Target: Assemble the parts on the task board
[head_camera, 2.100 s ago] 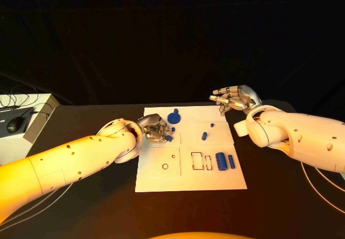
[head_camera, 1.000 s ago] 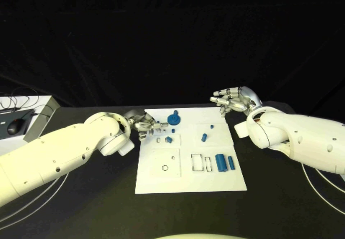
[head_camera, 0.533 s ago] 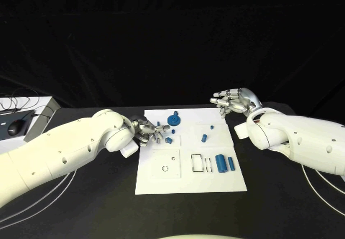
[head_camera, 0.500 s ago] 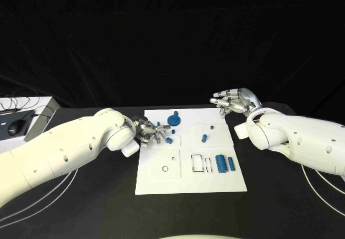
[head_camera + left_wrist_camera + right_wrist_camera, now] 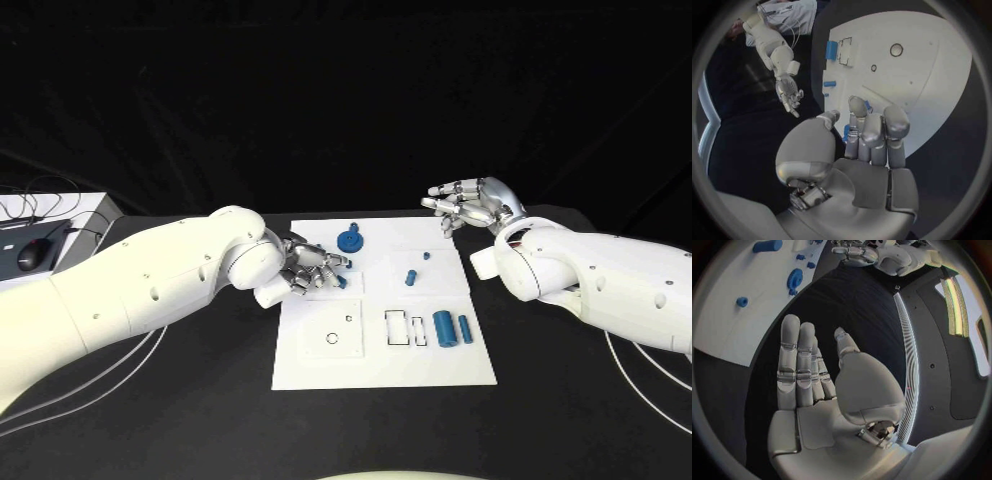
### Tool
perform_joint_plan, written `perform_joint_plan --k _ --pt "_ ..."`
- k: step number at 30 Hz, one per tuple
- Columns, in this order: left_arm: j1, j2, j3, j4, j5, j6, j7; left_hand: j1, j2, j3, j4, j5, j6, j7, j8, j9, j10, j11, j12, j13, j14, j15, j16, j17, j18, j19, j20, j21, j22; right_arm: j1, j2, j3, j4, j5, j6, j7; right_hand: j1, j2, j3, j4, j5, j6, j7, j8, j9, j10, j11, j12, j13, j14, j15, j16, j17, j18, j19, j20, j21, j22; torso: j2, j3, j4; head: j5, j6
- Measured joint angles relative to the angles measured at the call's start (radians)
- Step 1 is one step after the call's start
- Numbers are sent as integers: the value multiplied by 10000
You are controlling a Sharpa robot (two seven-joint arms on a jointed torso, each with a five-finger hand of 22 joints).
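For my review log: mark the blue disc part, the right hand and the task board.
blue disc part (image 5: 349, 239), head view, disc face.
right hand (image 5: 466, 203), head view, hand's middle.
task board (image 5: 382, 362), head view, bare near area.

White task board lies flat at frame centre; blue parts rest on its upper and right areas

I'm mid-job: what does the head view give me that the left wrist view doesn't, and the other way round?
The head view gives you the blue gear at the board's far end and the grey box at the table's left. The left wrist view gives you the palm side of the left robot hand, with a small blue part right by its fingers; whether it is held is unclear. Both show the task board, the right robot hand and the large blue cylinder.
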Motion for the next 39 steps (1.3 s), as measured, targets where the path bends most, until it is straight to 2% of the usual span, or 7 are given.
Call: perform_joint_plan --k 4,16,29,39 --pt "138 161 -107 -174 72 195 -146 -177 -170 265 0 0 54 -53 0 78 2 -2 -55 64 0 0 39 28 0 0 0 79 0 0 2 -3 -1 -1 0 -5 0 0 0 0 0 0 -1 0 0 0 0 0 0 0 0 0 0 -2 -1 1 0 0 11 1 -3 -11 -1" --pt "378 373 -205 -535 58 975 -426 -394 -154 48 20 -56 88 -88 0 124 71 -4 -144 163 -1 0 81 82 1 -1 0 79 14 0 -15 -5 16 -2 -1 -22 0 0 1 0 0 13 -14 0 0 39 -37 0 0 28 28 0 -3 -60 -3 3 0 1 21 1 -8 -54 -68" --pt "455 576 -329 -888 -62 1722 -599 -538 -141 -2 70 -56 88 -88 -40 133 70 -3 -182 215 -1 1 81 94 2 -2 -1 78 6 3 -12 -5 29 -2 -2 -31 1 -1 1 1 0 13 -15 0 0 53 -22 0 0 28 28 0 -3 -80 -4 4 0 2 1 1 0 -44 -109" --pt "457 811 -480 -1169 -51 1863 -644 -668 -89 -2 71 -56 88 -88 -40 132 69 -3 -182 236 -2 1 79 87 1 35 36 118 -4 3 10 -5 39 -4 -3 -32 1 -1 1 1 0 13 -16 0 0 53 -21 0 0 27 28 0 -4 -85 -5 5 0 2 5 -6 1 -16 -101"
